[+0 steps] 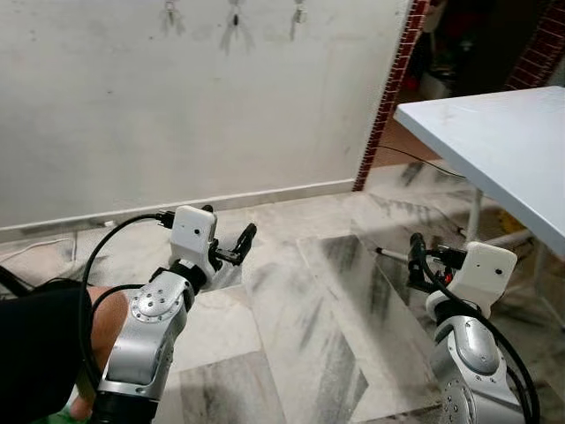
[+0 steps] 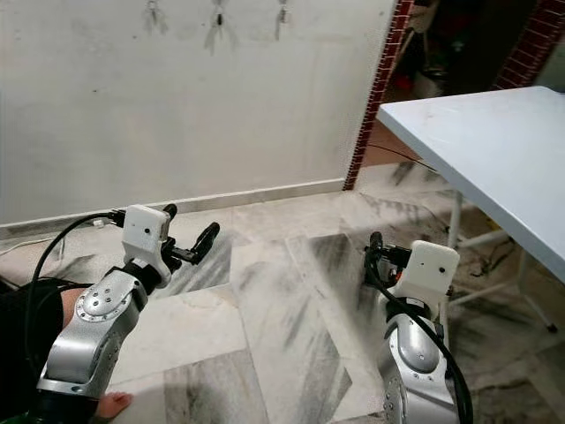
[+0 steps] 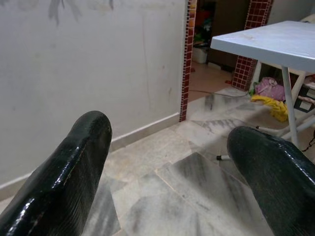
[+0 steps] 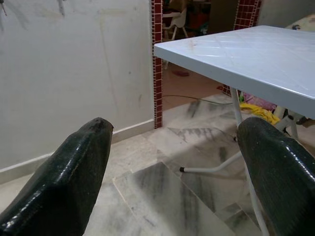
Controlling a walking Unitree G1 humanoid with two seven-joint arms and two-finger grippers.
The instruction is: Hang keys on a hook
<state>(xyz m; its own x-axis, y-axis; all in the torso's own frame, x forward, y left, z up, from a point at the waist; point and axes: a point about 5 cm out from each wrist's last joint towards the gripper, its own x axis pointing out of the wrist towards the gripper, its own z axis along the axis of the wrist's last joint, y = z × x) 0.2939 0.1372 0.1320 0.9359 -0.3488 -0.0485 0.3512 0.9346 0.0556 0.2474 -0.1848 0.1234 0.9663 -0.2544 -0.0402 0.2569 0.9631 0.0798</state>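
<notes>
High on the white wall are three small hooks point(image 1: 235, 14), each with something small and dark hanging from it; they are too far off to identify. My left gripper point(image 1: 228, 225) is raised low in front of me, pointing at the wall, open with nothing between its fingers point(image 3: 74, 167). My right gripper point(image 1: 429, 254) is held at a similar height near the table, also open and holding nothing, with its fingers point(image 4: 275, 172) spread wide.
A white table point(image 1: 503, 150) stands at the right on thin metal legs point(image 4: 211, 167). A red brick pillar point(image 1: 388, 97) edges a doorway beyond it. A person's leg in dark shorts point(image 1: 35, 344) is at my lower left. A cable point(image 1: 35, 249) lies along the skirting on the marble floor.
</notes>
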